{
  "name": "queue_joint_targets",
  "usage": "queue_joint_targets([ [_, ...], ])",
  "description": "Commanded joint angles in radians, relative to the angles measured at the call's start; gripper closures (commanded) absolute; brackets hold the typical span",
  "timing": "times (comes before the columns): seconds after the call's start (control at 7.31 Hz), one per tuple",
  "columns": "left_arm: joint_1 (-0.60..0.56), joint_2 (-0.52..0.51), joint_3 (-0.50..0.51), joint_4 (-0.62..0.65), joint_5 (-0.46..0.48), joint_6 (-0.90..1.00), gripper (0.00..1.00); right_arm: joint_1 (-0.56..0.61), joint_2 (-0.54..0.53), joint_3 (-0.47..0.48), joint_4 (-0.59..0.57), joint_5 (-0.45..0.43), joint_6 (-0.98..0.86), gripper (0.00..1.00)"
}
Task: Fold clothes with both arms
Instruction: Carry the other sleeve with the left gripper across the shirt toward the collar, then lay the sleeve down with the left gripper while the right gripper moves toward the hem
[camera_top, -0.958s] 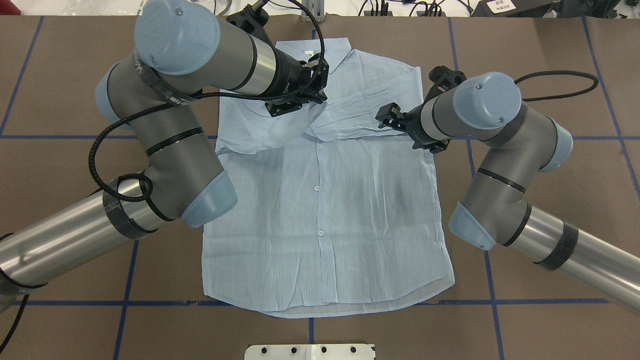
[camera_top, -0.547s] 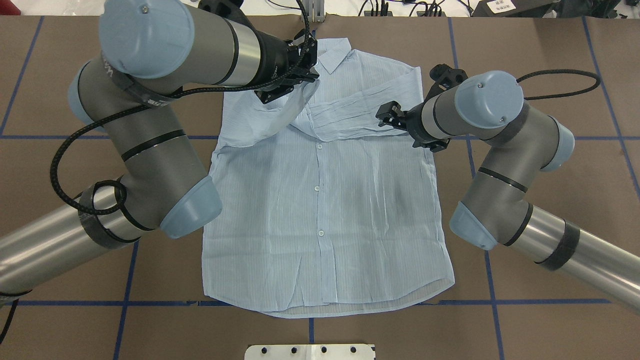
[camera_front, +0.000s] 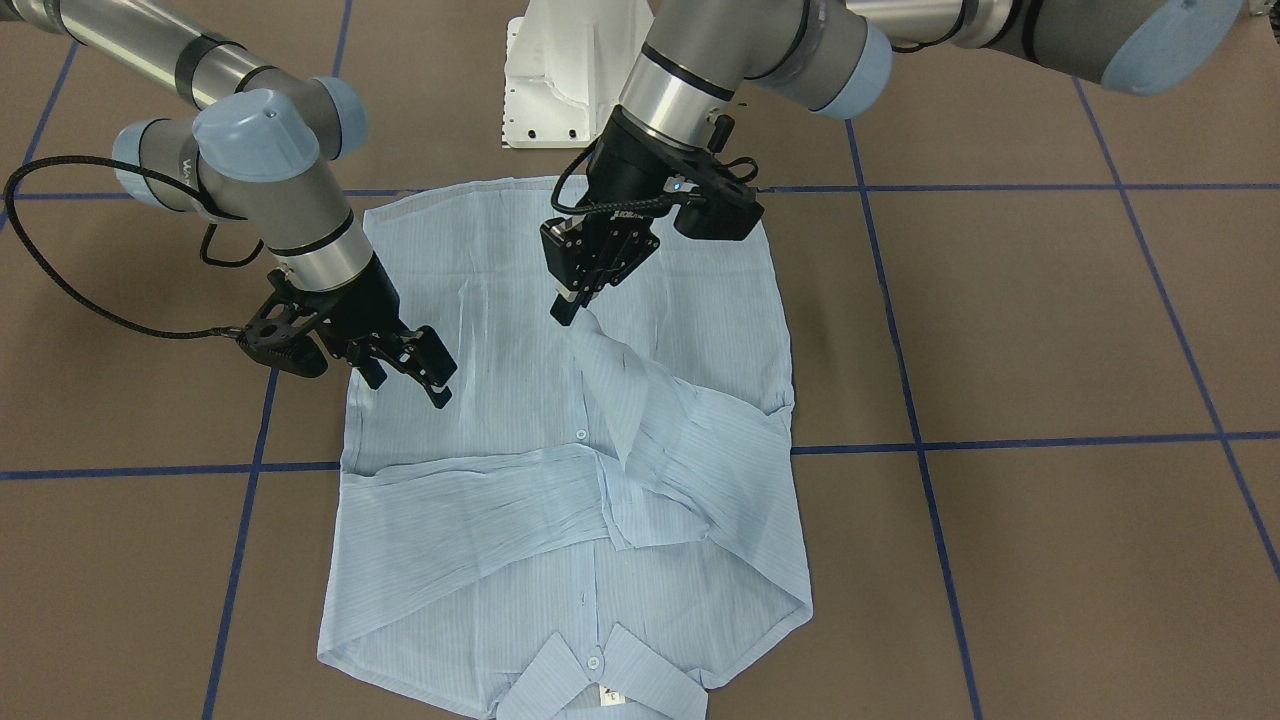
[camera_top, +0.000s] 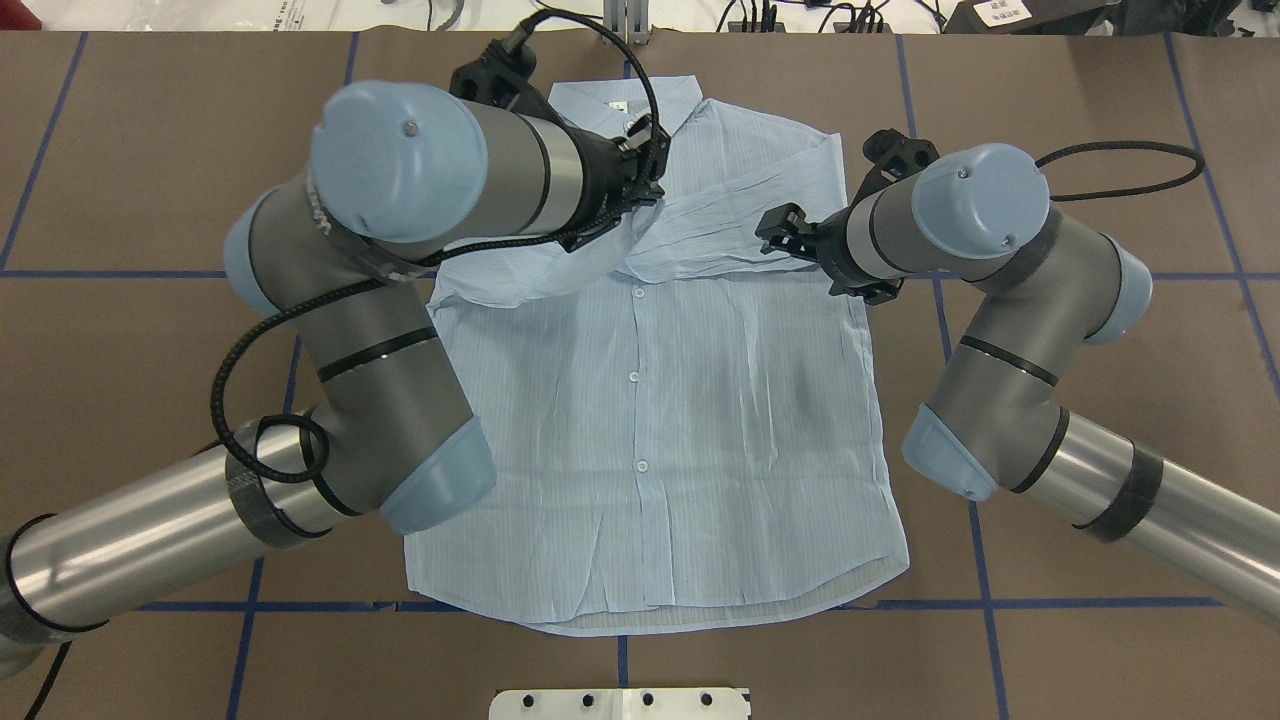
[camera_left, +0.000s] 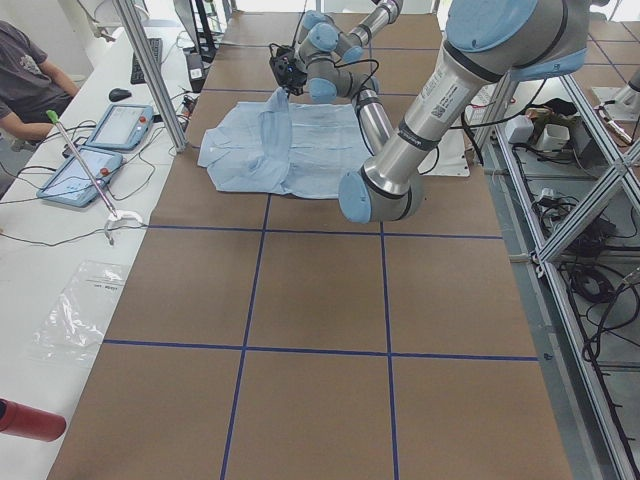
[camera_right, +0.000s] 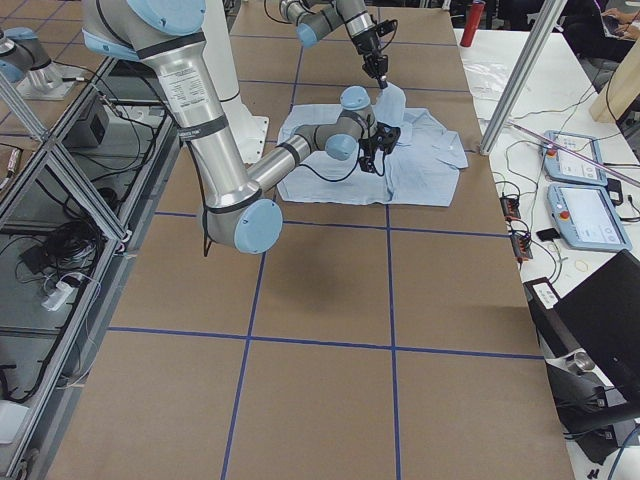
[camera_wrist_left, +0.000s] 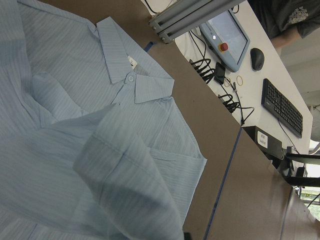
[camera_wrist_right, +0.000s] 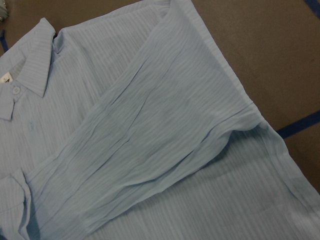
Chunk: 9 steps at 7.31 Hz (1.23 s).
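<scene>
I see the shirt (camera_top: 650, 430) flat on the table (camera_top: 1100, 400), buttons up, collar at the far edge. Left gripper (camera_front: 572, 300) points down and pinches one sleeve (camera_front: 640, 400), lifted over the chest. Right gripper (camera_front: 408, 385) is tilted, fingers spread, empty, just above the shirt's side.

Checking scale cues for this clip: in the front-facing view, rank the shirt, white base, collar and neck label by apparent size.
1. shirt
2. white base and collar: they look similar and the frame edge cuts both off, so I can't rank one above the other
3. neck label, tiny
</scene>
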<state>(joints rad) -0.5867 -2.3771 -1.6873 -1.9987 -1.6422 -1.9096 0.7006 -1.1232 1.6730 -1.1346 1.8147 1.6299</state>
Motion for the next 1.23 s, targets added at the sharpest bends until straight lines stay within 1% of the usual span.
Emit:
queue_joint_targets([
  [0.0,0.104,-0.034,0.052,-0.008,0.075,0.0,1.0,0.016,-0.059,0.049,0.0,0.014,-0.007,0.0],
  [0.14,0.14,-0.089,0.125,-0.011,0.109,-0.002,1.0,0.04,-0.145,0.113,-0.001,0.034,-0.069,0.0],
  [0.27,0.156,-0.124,0.179,-0.014,0.113,-0.021,1.0,0.092,-0.232,0.155,-0.001,0.108,-0.184,0.0],
  [0.41,0.163,-0.166,0.252,-0.044,0.128,-0.035,0.96,0.118,-0.271,0.168,0.003,0.139,-0.215,0.0],
  [0.55,0.172,-0.194,0.337,-0.101,0.154,-0.037,0.84,0.116,-0.271,0.168,0.003,0.132,-0.216,0.0],
  [0.68,0.174,-0.191,0.368,-0.136,0.162,-0.029,0.2,0.115,-0.273,0.166,0.003,0.132,-0.216,0.0],
  [0.82,0.174,-0.192,0.367,-0.137,0.162,-0.025,0.0,0.115,-0.273,0.166,0.003,0.132,-0.216,0.0],
  [0.96,0.173,-0.194,0.354,-0.134,0.162,-0.022,0.0,0.115,-0.276,0.165,0.003,0.13,-0.216,0.0],
  [1.09,0.171,-0.185,0.301,-0.123,0.156,-0.02,0.0,0.108,-0.276,0.171,0.003,0.124,-0.199,0.0],
])
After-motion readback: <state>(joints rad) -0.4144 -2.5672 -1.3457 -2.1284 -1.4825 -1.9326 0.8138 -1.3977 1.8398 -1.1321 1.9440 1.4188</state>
